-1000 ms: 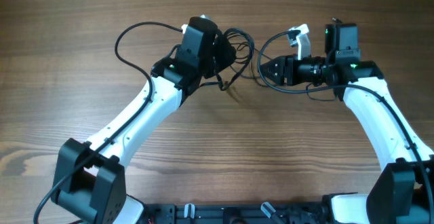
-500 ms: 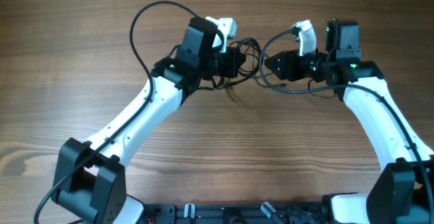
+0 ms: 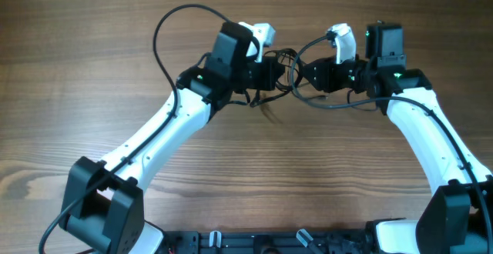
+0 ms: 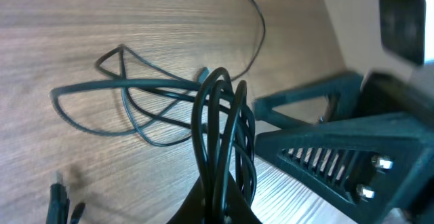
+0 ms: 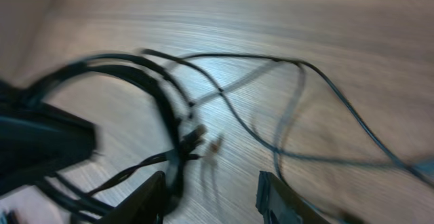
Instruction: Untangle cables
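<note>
Separating is under way. The left tool (image 4: pixel 218 200) is clamped on looped cables (image 4: pixel 220 115), held above the bench (image 3: pixel 77 54) between the arms. The right tool (image 5: pixel 211 198) faces the tangle with its fingers apart; next, it likely must pinch one loose strand and draw it clear.

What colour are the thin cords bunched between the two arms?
The cables are very dark green, nearly black; the left wrist view shows it best.
</note>
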`<state>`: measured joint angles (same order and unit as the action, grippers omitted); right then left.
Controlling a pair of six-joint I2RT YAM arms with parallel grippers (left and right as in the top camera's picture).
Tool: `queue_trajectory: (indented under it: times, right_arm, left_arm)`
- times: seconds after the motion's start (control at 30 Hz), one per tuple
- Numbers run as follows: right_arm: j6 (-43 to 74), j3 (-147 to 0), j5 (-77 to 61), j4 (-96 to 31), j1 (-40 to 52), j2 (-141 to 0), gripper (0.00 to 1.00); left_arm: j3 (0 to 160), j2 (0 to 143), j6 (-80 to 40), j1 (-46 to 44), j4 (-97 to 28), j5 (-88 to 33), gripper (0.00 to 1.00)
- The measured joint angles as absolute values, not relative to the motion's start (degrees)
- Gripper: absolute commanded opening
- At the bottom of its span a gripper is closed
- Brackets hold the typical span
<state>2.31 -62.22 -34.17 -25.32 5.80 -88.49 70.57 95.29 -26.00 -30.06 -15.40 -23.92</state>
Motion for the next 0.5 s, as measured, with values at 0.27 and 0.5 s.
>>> queue_trajectory:
  times: [0.27,0.5]
  right_arm:
    - [20.14,-62.22,-30.83,-26.30,0.62,-88.49,1.00]
    - [1.98,-58.37,-50.35,-5.04,2.22,-90.32,1.00]
  left_arm:
    - [70.54,95.37,-50.63,-13.63,-13.32,-39.40,0.04]
    - [70.35,95.66,-71.35,-11.07,9.26,-61.25,0.04]
